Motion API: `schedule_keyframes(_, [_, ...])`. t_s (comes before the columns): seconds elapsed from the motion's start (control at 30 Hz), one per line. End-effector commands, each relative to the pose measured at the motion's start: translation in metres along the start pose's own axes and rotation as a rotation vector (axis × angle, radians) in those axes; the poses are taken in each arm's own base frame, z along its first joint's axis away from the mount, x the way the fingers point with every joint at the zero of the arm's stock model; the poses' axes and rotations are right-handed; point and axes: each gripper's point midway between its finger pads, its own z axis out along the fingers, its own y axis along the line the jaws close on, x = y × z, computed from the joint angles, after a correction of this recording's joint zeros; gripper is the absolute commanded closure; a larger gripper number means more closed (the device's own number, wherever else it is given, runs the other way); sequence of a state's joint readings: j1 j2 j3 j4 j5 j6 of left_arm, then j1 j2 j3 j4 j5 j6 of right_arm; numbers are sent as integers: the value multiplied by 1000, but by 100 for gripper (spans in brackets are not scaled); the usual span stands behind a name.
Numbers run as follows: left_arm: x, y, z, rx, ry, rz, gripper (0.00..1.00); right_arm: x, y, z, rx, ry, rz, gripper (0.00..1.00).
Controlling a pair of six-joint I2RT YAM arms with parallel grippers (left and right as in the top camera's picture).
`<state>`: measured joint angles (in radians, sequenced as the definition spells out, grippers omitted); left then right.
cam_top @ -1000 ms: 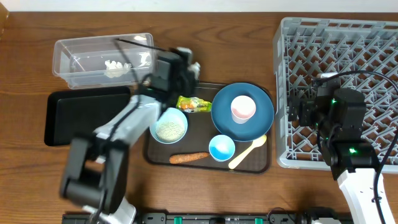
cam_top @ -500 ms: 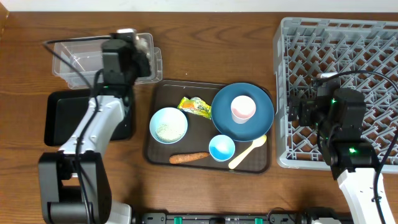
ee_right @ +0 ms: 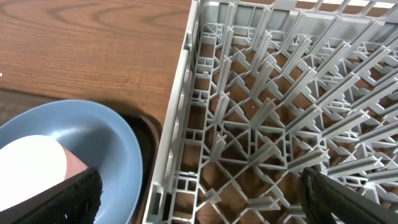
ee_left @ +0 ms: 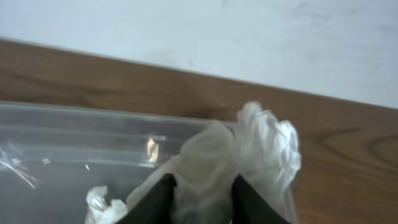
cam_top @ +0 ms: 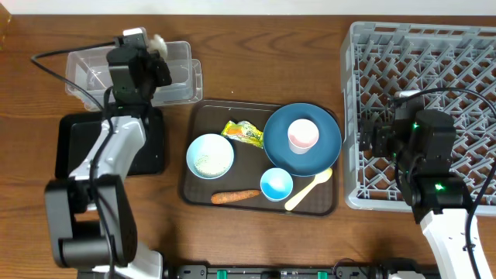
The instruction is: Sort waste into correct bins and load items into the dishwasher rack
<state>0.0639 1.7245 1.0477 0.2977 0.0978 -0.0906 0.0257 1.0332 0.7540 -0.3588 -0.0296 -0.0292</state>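
The left hand (ee_left: pixel 202 190), jaws narrowly apart, pinches the crumpled white tissue (ee_left: pixel 255 149) above the clear tub's (ee_left: pixel 68 137) rim. If released here, the tissue may fall into the tub. The right hand (ee_right: pixel 205 199) is wide open and empty.

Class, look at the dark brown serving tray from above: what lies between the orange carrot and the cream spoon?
A small light-blue bowl lies between the carrot and the spoon. The overhead view shows it.

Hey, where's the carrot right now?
In the overhead view, the carrot lies on the brown serving tray along its robot-side edge, just below the rice bowl and left of the small blue bowl.
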Motion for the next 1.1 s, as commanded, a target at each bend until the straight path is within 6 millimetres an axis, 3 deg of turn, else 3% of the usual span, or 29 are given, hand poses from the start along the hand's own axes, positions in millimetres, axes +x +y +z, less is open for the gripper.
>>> schedule_keyframes(0.0, [4, 4, 8, -10, 3, 2, 51, -7, 3, -2, -9, -14, 13, 1])
schedule_keyframes(0.1, [-1, 3, 8, -6, -16, 3, 43, -7, 3, -2, -9, -14, 13, 1])
schedule_keyframes(0.2, [-7, 1, 4, 1, -29, 4, 41, -7, 3, -2, -9, -14, 14, 1])
schedule_keyframes(0.33, [0, -24, -6, 96, 24, 11, 41, -7, 3, -1, -9, -12, 13, 1])
schedule_keyframes(0.43, [28, -55, -17, 179, 146, 26, 41, -6, 3, 0, -9, -6, 14, 1])
schedule_keyframes(0.63, [103, -108, -42, 257, 423, 92, 41, -3, 3, 3, -9, 6, 14, 1])
schedule_keyframes(0.77, [132, -139, -58, 309, 510, 150, 36, -2, 3, 4, -10, 10, 14, 1])
schedule_keyframes(0.87, [144, -148, -60, 303, 526, 187, 33, -2, 3, 4, -9, 10, 14, 1])
schedule_keyframes(1.07, [163, -146, -57, 277, 576, 205, 29, -2, 3, 4, -9, 10, 14, 1])
